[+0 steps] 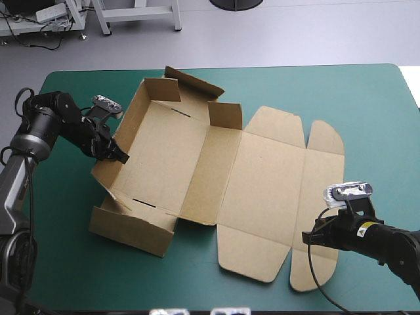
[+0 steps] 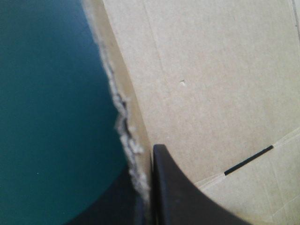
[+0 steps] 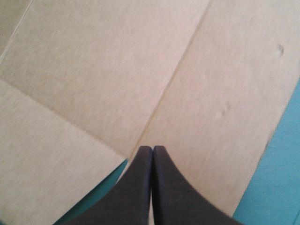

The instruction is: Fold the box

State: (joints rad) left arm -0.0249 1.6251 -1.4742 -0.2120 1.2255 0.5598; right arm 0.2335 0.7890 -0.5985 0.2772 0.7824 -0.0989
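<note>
The brown box (image 1: 164, 157) lies partly raised on the teal-green cover (image 1: 65, 262): its left half has walls standing, while the lid (image 1: 262, 190) and tuck flap (image 1: 321, 216) lie flat to the right. My left gripper (image 1: 121, 156) is shut on the top edge of the box's left wall; in the left wrist view the torn wall edge (image 2: 123, 126) runs between the left gripper's (image 2: 147, 187) fingers. My right gripper (image 1: 307, 237) is shut, tips over the tuck flap's crease near the front. In the right wrist view the board (image 3: 93, 70) fills the space ahead of that gripper (image 3: 152, 149).
A near wall (image 1: 131, 230) and a far wall with a flap (image 1: 193, 82) stand on the box's left half. A slot (image 2: 248, 159) is cut near the base's crease. Bare cover runs along the front edge and far right.
</note>
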